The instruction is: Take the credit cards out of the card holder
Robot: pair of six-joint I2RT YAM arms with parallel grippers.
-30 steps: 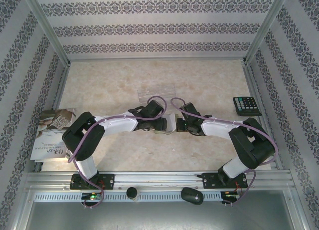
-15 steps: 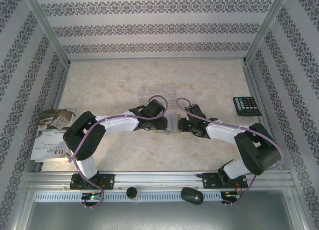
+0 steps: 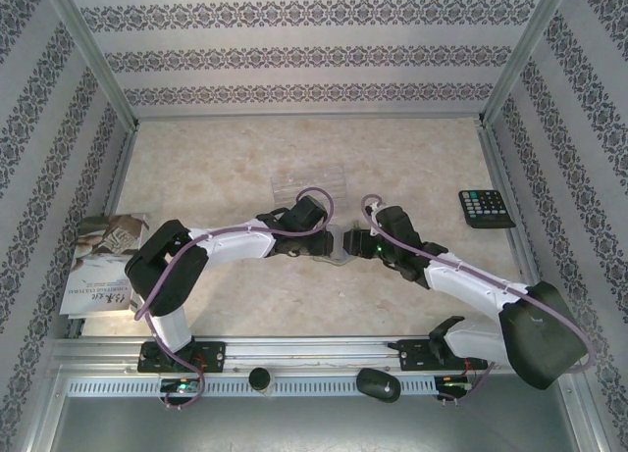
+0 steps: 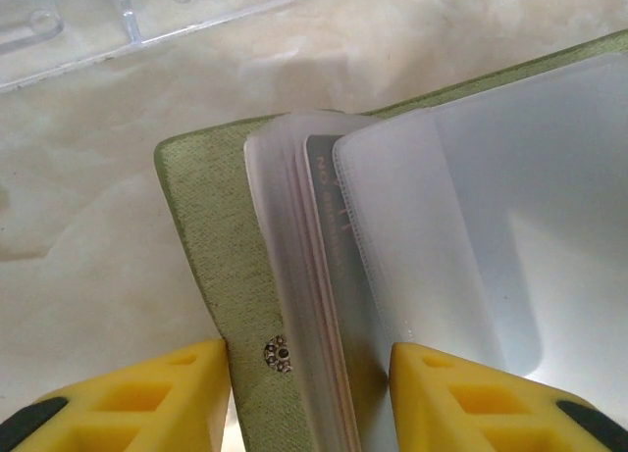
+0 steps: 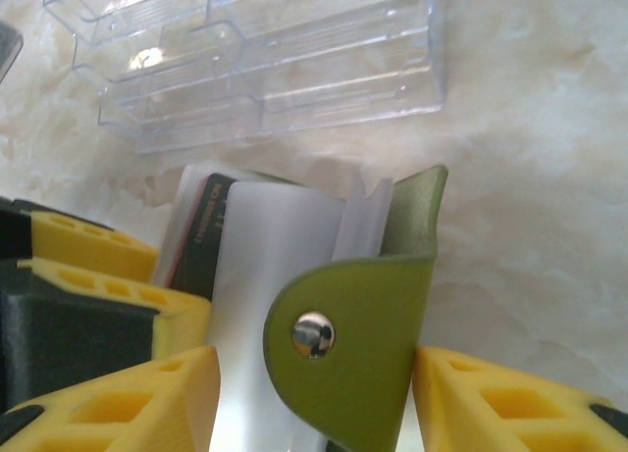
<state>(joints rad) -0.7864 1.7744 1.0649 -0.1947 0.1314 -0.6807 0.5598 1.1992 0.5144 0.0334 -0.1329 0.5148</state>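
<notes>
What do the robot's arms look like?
Both the left arm and the right arm have white tube-shaped links with chunky black joints. A purple cable loops along each one. The jaws have bright yellow blocky fingers with hollow cut-outs. Black bases bolt the arms to a silver rail.

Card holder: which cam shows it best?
Left wrist: the card holder is open, showing olive cover, frosted sleeves and a dark card. Right wrist shows its snap flap; top view, a small sliver.
</notes>
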